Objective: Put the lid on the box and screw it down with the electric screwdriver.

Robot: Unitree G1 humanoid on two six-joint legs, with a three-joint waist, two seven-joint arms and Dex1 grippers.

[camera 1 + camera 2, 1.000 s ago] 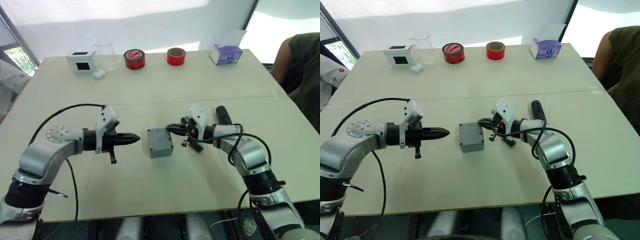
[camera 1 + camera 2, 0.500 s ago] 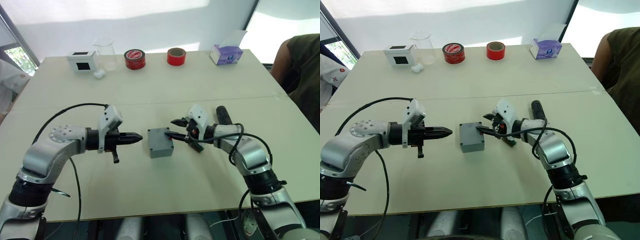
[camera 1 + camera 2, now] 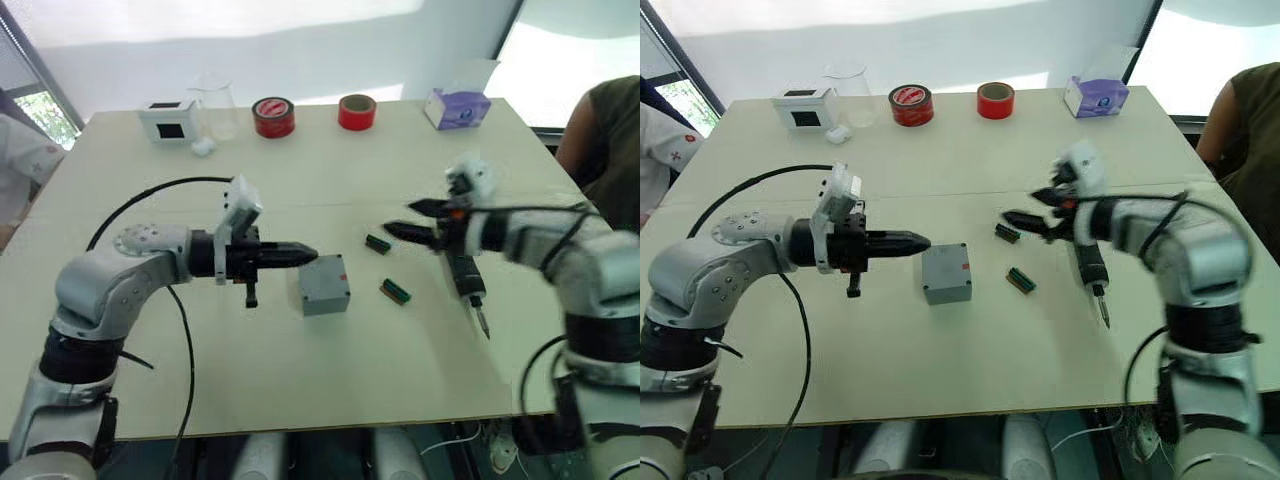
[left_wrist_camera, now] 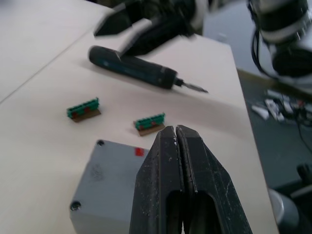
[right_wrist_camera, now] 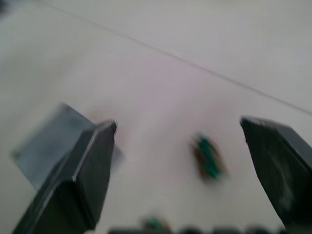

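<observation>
The small square grey plastic box is sitting mid-table; the left gripper, jaws pressed together, is hovering over its edge, while the right gripper, jaws wide and empty, is hanging beyond it above the long black electric screwdriver

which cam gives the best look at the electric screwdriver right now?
Left wrist view: the electric screwdriver lies on the table in full, black body to metal bit, beyond the shut left claw and the grey box. Both eye views show it smaller, partly behind the open right claw. In the right wrist view it is not identifiable.
</observation>
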